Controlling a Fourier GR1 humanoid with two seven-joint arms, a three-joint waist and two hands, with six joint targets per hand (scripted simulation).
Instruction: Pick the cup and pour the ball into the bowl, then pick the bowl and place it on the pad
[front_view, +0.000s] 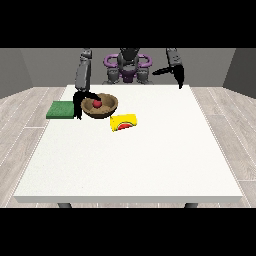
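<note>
Nearest on the big white worktop (125, 165): one yellow cup (124, 122), tipped on its side. Behind it, one brown wooden bowl (106, 111) holding one red ball (97, 103). Pouring looked done; lifting the bowl came next, over to one flat green pad (61, 109) beside. Hand at the view's left (78, 103) hooked at the bowl's rim, maybe pinching it. Far hand at the view's right (179, 77) hung loose, holding nothing.

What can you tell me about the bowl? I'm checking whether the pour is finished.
The bowl is brown, round and shallow, wood-like, upright on the white table. A red ball lies inside it. The hand at the view's left is at its rim. The green pad lies just left of that hand in the view; a yellow cup lies tipped over close by.
</note>
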